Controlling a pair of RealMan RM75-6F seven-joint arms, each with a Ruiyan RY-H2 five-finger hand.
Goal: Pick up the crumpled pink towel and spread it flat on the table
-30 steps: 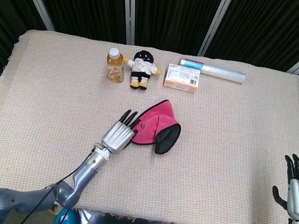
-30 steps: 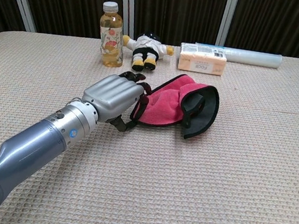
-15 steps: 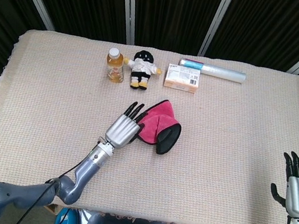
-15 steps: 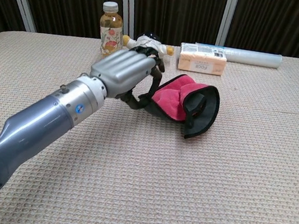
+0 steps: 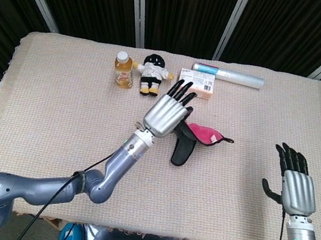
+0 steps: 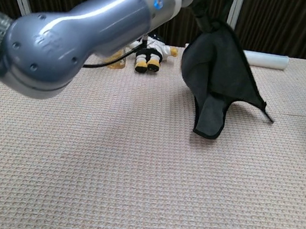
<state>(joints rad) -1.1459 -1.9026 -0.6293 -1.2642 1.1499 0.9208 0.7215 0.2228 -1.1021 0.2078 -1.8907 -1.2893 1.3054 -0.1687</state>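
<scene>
Left hand (image 5: 166, 113): pinches the pink towel (image 5: 204, 134) aloft — dark underside hangs free to unfurl.
Right hand (image 5: 295, 187): empty, fingers spread — likely waiting for a corner.

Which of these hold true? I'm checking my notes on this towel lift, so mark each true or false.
1. The left hand holds the towel lifted above the table. True.
2. The right hand grips a corner of the towel. False: it is apart from the towel, holding nothing, fingers spread.
3. The towel lies spread flat. False: it hangs in folds from the left hand.
4. A bottle stands beside a doll at the far edge. True.
5. The box sits near the right hand. False: it is at the far edge.
</scene>
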